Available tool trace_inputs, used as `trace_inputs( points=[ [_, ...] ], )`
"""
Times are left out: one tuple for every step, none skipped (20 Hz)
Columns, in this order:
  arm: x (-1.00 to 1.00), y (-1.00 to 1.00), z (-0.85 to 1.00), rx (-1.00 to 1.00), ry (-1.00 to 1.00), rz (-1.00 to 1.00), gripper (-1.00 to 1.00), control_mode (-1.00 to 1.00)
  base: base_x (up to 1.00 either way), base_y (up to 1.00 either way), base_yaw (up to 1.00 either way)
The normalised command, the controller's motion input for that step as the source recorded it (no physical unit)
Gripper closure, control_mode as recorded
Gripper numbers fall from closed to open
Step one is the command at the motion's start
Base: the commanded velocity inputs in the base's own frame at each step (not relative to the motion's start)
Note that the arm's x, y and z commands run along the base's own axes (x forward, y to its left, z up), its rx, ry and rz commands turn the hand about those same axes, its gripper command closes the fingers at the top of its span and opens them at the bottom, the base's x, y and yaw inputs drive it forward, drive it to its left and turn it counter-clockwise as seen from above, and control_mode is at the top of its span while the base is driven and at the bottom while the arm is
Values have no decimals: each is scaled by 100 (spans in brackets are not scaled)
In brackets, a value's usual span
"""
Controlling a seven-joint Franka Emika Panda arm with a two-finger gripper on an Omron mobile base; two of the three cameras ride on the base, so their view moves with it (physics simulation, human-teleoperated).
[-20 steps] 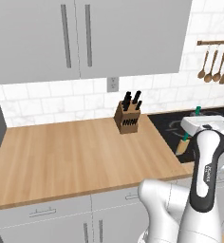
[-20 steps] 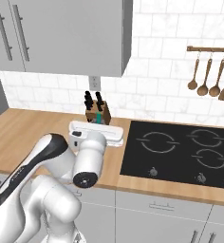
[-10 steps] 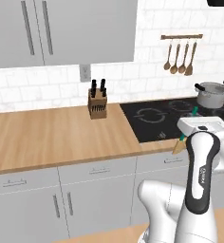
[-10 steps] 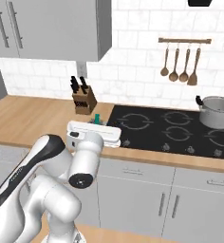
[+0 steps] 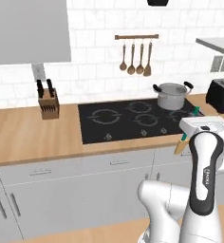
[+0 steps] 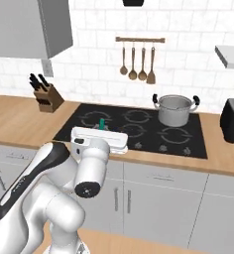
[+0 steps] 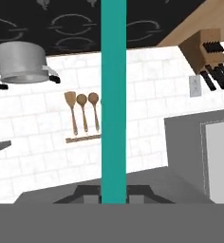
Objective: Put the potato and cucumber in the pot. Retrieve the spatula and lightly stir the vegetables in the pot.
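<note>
The gripper [image 7: 114, 201] pinches the spatula's long teal-green handle [image 7: 113, 95]; the steel pot [image 5: 171, 96] sits on the black cooktop [image 5: 133, 121].

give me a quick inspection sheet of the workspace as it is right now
surface: wooden counter with a black cooktop set into it
job's things: pot stands on the cooktop's rear right burner; spatula, with a long green handle, is held in the gripper; cucumber and potato not made out
clutter: knife block on the counter left of the cooktop; black toaster to the right
grippers: gripper shut on the spatula's handle, held off the counter
cables: nothing seen
surroundings: white tiled wall, grey upper cabinets, grey lower cabinets
</note>
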Motion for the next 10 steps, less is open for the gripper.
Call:
trace_inputs(
  points=[
    [0, 0, 0, 0, 0, 0, 100, 100, 0, -100, 5],
    [0, 0, 0, 0, 0, 0, 100, 100, 0, -100, 4],
    [0, 0, 0, 0, 0, 0, 100, 100, 0, -100, 4],
    [0, 0, 0, 0, 0, 0, 100, 100, 6, -100, 3],
    [0, 0, 0, 0, 0, 0, 100, 100, 21, -100, 1],
    [0, 0, 0, 0, 0, 0, 100, 100, 39, -86, 0],
    [0, 0, 0, 0, 0, 0, 100, 100, 60, -70, 0],
    [0, 0, 0, 0, 0, 0, 100, 100, 76, -57, 0],
    [0, 0, 0, 0, 0, 0, 100, 100, 84, -54, 0],
    [0, 0, 0, 0, 0, 0, 100, 100, 89, -49, 0]
  ],
)
